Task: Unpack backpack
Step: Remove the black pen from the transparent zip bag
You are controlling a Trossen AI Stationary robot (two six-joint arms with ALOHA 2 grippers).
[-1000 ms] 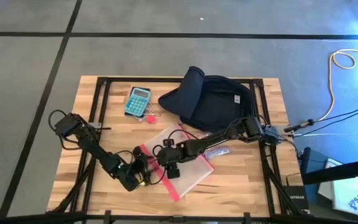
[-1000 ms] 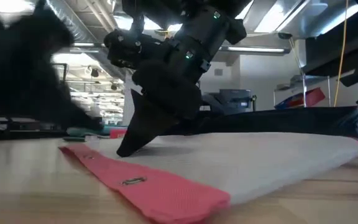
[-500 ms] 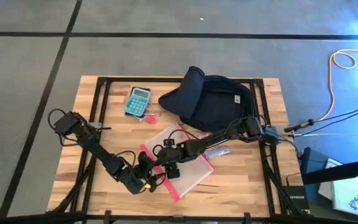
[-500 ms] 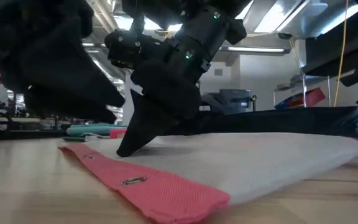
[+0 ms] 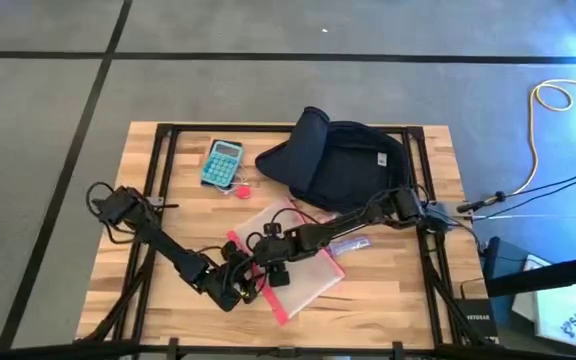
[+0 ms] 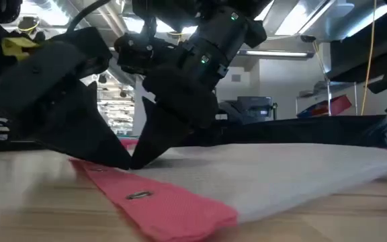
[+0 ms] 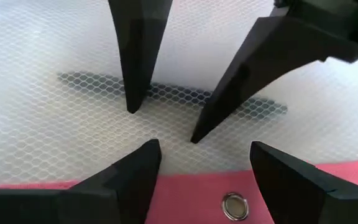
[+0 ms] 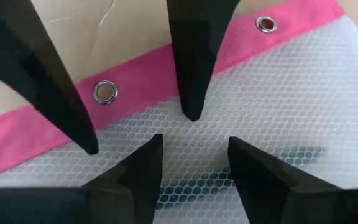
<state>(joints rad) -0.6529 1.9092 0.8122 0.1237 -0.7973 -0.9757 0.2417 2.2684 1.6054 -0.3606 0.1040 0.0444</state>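
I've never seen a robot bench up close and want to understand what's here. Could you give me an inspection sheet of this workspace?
Surface: wooden table under a dark frame.
Job's things: navy backpack at the far side; clear mesh pouch with pink edge near the front.
Clutter: teal calculator; small red item beside it.
Grippers: left gripper open over the pouch's pink edge; right gripper open, tips on the mesh.
Cables: yellow cable and dark leads on the floor, right.
Surroundings: grey floor; lit room beyond.
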